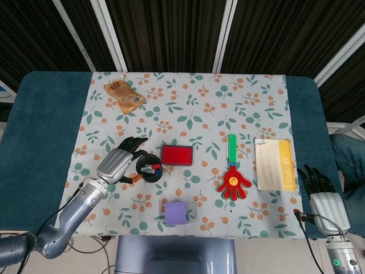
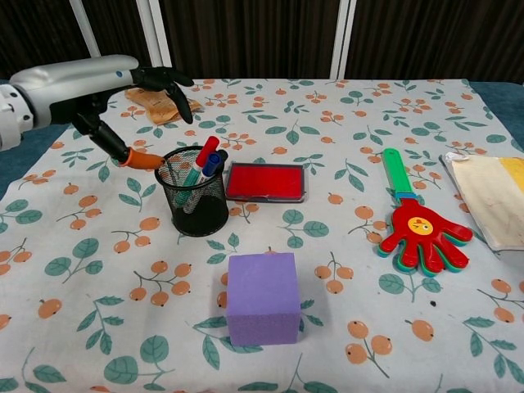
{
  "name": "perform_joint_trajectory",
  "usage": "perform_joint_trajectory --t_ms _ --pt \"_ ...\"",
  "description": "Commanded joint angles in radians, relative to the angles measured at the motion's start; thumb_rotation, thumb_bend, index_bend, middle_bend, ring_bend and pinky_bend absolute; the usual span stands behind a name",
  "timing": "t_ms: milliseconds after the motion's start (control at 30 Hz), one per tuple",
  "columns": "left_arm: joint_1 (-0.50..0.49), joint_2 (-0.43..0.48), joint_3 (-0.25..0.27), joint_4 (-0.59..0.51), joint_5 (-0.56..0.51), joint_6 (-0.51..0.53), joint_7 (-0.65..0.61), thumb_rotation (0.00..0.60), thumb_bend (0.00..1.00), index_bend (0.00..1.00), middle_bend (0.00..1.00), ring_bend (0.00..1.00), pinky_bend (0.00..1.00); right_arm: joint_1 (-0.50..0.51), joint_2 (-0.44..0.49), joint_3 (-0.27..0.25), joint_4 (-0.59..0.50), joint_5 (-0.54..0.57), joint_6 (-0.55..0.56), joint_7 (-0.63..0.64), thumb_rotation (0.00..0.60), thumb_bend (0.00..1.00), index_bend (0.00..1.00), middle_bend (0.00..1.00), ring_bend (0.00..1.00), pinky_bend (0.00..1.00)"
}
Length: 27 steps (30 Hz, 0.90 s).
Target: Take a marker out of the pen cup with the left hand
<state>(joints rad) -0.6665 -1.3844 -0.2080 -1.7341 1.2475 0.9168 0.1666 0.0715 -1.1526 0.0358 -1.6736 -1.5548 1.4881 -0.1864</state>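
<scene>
The left hand [image 2: 98, 86] is hovering by the cup [image 2: 193, 192], fingers apart, holding nothing. It could be bumping the rim and tipping the markers [image 2: 205, 157] out.

the pen cup [image 2: 193, 201] is open above; the red stamp pad [image 2: 264, 182] crowds its right side, and the left hand [image 2: 98, 82] hovers just left.

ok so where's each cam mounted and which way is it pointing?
Head view: high above the near edge, looking almost straight down on the table; shows the left hand with its arm, and the right hand.
Chest view: low at the near edge, looking across the tabletop; shows only the left hand.
Shared: pen cup, purple cube, left hand.
</scene>
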Motion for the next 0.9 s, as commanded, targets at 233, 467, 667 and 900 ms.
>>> perform_joint_trajectory --t_ms 233,467,667,900 --pt "-0.088 -0.041 -0.034 0.003 -0.181 -0.057 0.088 0.6 0.31 0.37 0.04 0.0 0.0 -0.001 0.001 0.001 0.0 -0.004 0.006 0.007 0.6 0.03 0.01 0.0 0.0 0.15" --pt "-0.111 -0.05 -0.039 -0.005 -0.24 -0.056 0.077 0.6 0.31 0.42 0.05 0.0 0.0 -0.002 0.005 0.002 -0.001 -0.001 0.007 0.009 0.6 0.03 0.01 0.0 0.0 0.15" --pt "-0.125 -0.049 -0.032 -0.006 -0.259 -0.068 0.053 0.6 0.3 0.45 0.06 0.0 0.0 -0.003 0.007 0.002 -0.002 -0.003 0.01 0.01 0.6 0.03 0.01 0.0 0.0 0.15" --pt "-0.135 -0.064 -0.029 0.003 -0.262 -0.034 0.058 0.6 0.31 0.47 0.06 0.0 0.0 -0.004 0.008 0.002 -0.001 -0.003 0.011 0.013 0.6 0.03 0.01 0.0 0.0 0.15"
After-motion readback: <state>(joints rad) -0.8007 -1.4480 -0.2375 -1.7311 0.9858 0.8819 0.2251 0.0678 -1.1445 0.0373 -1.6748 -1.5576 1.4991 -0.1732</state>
